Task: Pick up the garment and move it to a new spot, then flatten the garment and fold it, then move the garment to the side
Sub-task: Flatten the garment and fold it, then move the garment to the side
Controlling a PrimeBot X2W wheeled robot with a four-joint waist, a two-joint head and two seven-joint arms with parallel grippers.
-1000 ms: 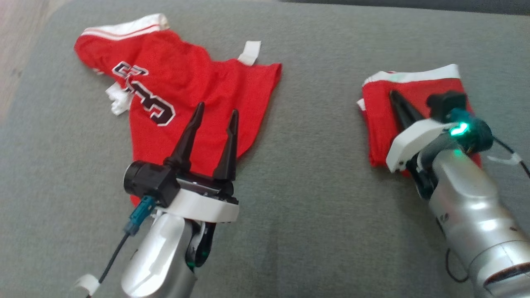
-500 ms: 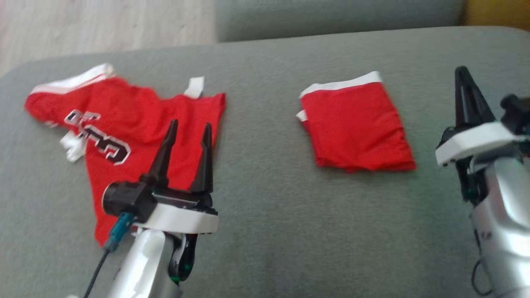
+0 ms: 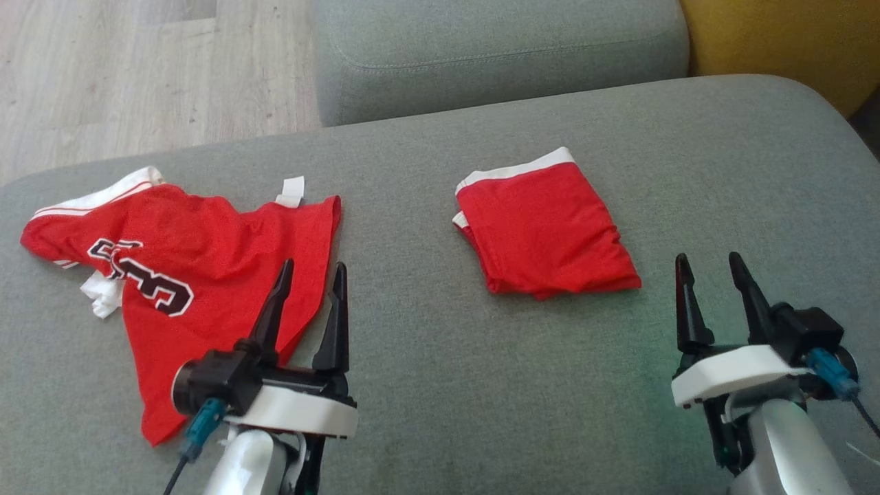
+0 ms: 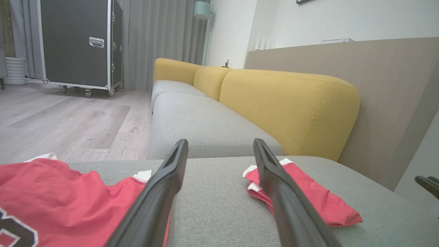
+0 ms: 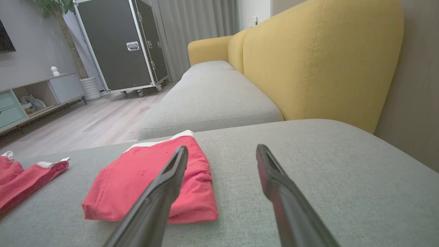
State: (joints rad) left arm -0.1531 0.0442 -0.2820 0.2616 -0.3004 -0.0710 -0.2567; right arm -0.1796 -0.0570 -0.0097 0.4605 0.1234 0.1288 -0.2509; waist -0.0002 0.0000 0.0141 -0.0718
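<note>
**Right gripper (image 3: 707, 256) wide open and empty, just clear of the folded garment (image 3: 546, 230)**

Our right gripper sits near the folded garment, to its right and nearer to us. Its two dark fingers are spread wide and hold nothing. The folded garment is a neat red rectangle with a white band along its far edge, lying flat on the grey sofa seat (image 3: 440, 399). Nothing is touching it.

Well to the left of the folded garment, our left gripper (image 3: 314, 263) is also spread wide and empty. It hovers over the near edge of a red jersey (image 3: 206, 254), which lies open and rumpled.

We judge the folded piece to be not yet done and its right edge to be the next thing to work on. To do that well, we should bring the fingers down onto that edge of the cloth.
</note>
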